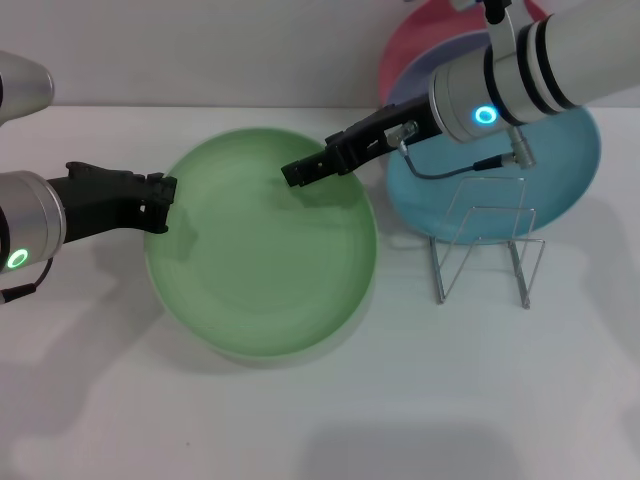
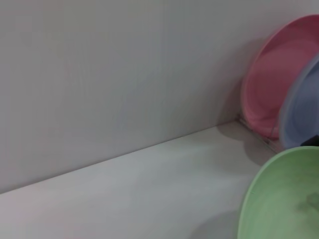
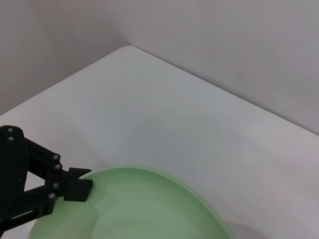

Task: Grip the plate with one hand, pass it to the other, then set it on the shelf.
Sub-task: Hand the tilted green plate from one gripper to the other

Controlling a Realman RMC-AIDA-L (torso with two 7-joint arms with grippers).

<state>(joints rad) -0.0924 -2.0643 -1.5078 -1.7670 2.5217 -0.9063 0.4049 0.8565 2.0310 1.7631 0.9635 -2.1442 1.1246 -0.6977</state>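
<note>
The light green plate (image 1: 265, 260) is held above the white table, roughly level. My left gripper (image 1: 160, 204) is at its left rim and is shut on it. My right gripper (image 1: 303, 171) reaches in from the right and is open at the far rim. The right wrist view shows the plate (image 3: 144, 209) with the left gripper (image 3: 75, 188) clamped on its edge. The left wrist view shows only part of the plate (image 2: 284, 199). The silver wire shelf (image 1: 485, 250) stands on the table to the right of the plate.
A light blue plate (image 1: 560, 180) stands upright in the shelf, with a lavender plate (image 1: 425, 72) and a pink plate (image 1: 425, 35) behind it. The pink plate (image 2: 279, 79) and lavender plate (image 2: 299, 109) also show in the left wrist view. A wall runs along the table's back edge.
</note>
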